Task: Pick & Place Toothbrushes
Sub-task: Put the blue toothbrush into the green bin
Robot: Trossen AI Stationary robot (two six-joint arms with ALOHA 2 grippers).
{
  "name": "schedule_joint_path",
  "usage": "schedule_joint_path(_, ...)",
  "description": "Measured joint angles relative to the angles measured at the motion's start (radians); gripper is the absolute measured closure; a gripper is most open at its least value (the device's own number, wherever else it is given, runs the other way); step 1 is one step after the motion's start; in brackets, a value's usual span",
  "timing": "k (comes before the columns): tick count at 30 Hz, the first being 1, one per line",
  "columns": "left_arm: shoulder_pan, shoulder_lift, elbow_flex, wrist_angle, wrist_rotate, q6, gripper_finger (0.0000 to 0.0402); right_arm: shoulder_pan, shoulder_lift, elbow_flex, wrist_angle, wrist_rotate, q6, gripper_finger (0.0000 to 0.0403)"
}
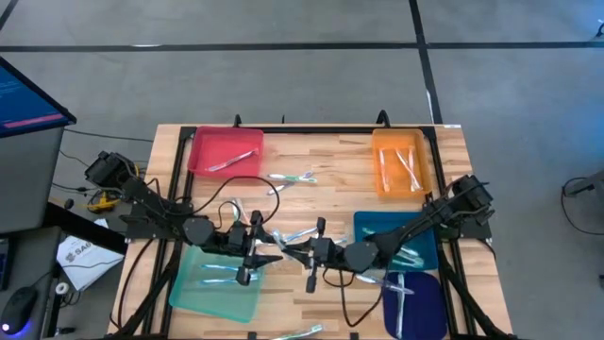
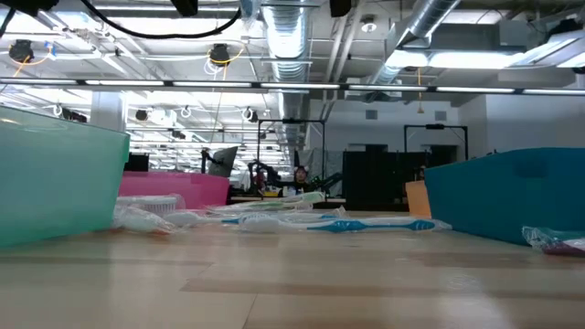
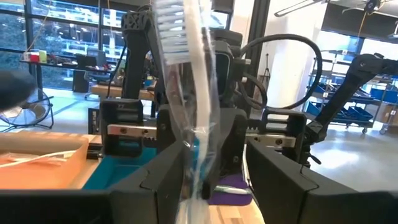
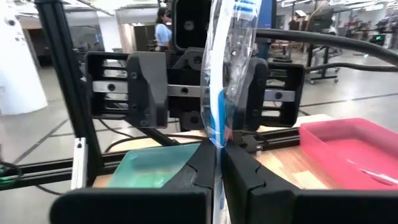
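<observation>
**Two grippers meet over a wrapped toothbrush at mid-table**

Nearest in the right wrist view, the right gripper [image 4: 219, 152] has its fingers pressed together on a wrapped toothbrush [image 4: 225, 68] — a blue-and-white stick in clear film standing upright between the tips. In the left wrist view the left gripper [image 3: 214, 171] has its fingers spread to either side of the same wrapped brush, its white bristles uppermost; whether those fingers touch the film cannot be told.

From above, both grippers face each other over the bare wood at the table's middle, between the teal tray [image 1: 215, 283] on the left and the blue tray [image 1: 377, 227] on the right. The teal tray holds a few toothbrushes, and more lie loose on the wooden table [image 1: 330, 156] just behind the grippers. A dark purple tray [image 1: 420, 302] at the near right holds another.

Farther back, the pink tray [image 1: 226, 151] has one brush in it and the orange tray [image 1: 401, 161] a couple more — with two loose brushes [image 1: 293, 177] lying between them.
</observation>
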Motion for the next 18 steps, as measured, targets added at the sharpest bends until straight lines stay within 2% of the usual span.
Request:
schedule_joint_path(4, 0.0, 0.0, 0.0, 0.0, -0.001, 0.0, 0.0234, -0.033, 0.0, 0.0, 0.0, -0.066, 0.032, 0.0397)
schedule_joint_path(13, 0.0, 0.0, 0.0, -0.002, 0.003, -0.027, 0.0236, -0.04, 0.0, 0.0, -0.02, -0.093, 0.037, 0.0397)
schedule_joint_path(18, 0.0, 0.0, 0.0, -0.008, 0.001, -0.031, 0.0266, -0.039, 0.0, 0.0, -0.02, -0.093, 0.037, 0.0397)
